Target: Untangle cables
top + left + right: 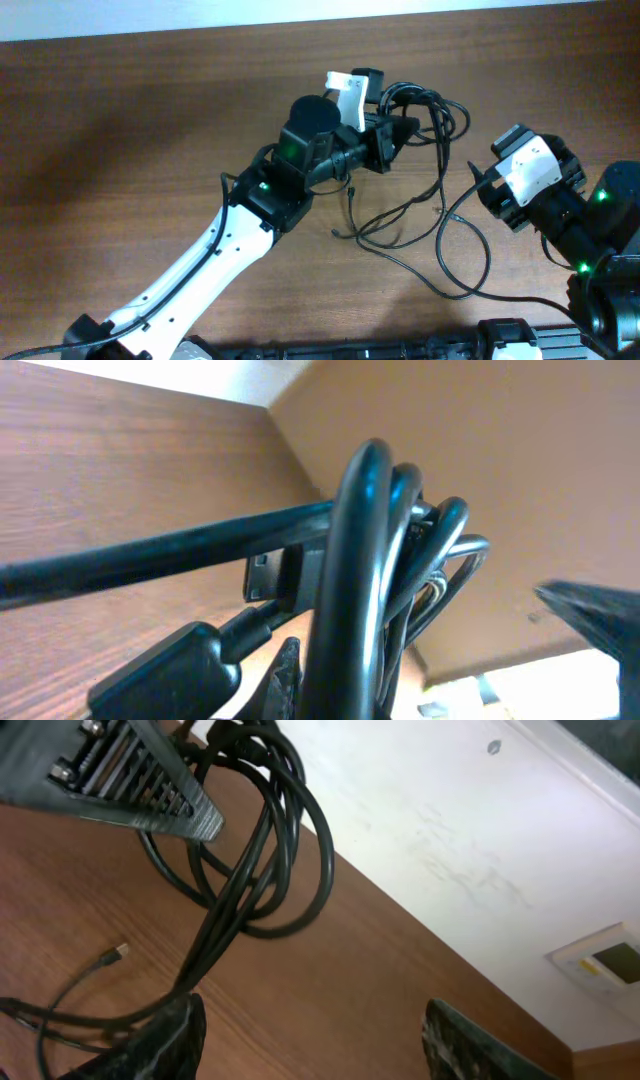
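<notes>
Nearest the robot, loose ends (400, 246) of the cables (238, 892) lie in thin loops on the bench (120, 120), just below the left hand (398, 128). One end has a small plug (118, 951). To the right of the left hand is the right hand (312, 1018), with its fingers wide apart and nothing in it. Farther back, the left hand is squeezed tight on the bunch (418, 103), where many loops cross. The cables look light, soft and bendy, and a bit smooth, so I think they will flop and slip, not break. A good place to take hold looks like one loose strand under the left hand, away from the bunch. Pull gently, or the knot may get tighter.
</notes>
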Robot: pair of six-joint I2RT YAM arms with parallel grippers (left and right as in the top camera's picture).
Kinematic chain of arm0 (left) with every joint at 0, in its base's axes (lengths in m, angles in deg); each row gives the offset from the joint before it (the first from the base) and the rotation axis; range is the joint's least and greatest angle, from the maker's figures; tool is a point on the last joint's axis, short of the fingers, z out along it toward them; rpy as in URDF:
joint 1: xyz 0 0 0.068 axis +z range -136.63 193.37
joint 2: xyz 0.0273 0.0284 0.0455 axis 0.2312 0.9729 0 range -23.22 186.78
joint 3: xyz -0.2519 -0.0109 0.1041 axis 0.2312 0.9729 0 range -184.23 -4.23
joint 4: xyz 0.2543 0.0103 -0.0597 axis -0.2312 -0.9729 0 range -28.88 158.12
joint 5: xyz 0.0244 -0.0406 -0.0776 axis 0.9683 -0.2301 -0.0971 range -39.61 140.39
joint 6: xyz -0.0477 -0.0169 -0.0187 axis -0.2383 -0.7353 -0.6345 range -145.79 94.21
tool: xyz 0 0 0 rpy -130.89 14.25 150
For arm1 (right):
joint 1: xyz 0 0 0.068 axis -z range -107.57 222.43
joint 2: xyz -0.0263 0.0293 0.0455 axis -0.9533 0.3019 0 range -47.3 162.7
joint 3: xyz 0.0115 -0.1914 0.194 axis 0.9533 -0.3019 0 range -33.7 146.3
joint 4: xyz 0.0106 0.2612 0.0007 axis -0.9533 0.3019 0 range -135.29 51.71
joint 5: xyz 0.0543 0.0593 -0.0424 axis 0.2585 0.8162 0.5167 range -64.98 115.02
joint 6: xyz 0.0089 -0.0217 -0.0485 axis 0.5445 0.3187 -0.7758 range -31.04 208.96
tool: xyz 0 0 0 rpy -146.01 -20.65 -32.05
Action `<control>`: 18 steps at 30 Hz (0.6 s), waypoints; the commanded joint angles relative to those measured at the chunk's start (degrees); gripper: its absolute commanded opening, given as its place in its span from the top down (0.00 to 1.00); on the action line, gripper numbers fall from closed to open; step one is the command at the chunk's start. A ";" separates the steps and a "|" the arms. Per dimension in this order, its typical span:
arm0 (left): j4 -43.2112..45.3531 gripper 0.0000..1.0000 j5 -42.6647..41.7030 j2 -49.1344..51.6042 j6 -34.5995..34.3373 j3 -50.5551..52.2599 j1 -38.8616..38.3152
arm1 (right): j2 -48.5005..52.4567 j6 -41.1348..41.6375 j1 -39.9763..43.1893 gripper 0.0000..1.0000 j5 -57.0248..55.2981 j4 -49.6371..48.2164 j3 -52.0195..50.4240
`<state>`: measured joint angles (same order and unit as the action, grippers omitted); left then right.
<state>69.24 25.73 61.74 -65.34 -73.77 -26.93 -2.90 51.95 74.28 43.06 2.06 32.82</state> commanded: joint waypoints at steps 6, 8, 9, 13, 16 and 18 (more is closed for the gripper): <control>1.64 1.00 -6.45 -0.24 0.59 -0.33 -4.76 | -0.02 0.59 0.07 0.42 2.27 -0.94 0.87; 1.64 1.00 -6.99 -0.24 2.14 -0.33 -5.53 | -0.02 0.59 0.07 0.56 2.27 -1.40 0.87; 1.64 1.00 -7.13 -0.24 2.51 -0.33 -5.77 | 0.00 0.59 0.07 0.58 2.27 -1.51 0.87; 1.88 1.00 -7.52 -0.24 2.51 -0.33 -6.56 | 0.33 0.61 0.07 0.71 2.29 -1.66 0.87; 1.88 1.00 -7.52 -0.24 2.54 -0.33 -6.69 | 0.37 0.61 0.07 0.81 2.29 -1.46 0.87; 2.32 1.00 -7.52 -0.24 2.95 -0.33 -6.69 | 0.37 0.59 0.07 0.89 2.29 -1.16 0.87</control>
<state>70.73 19.67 61.74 -64.18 -73.77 -33.20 -2.62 52.32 74.28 45.49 0.99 32.82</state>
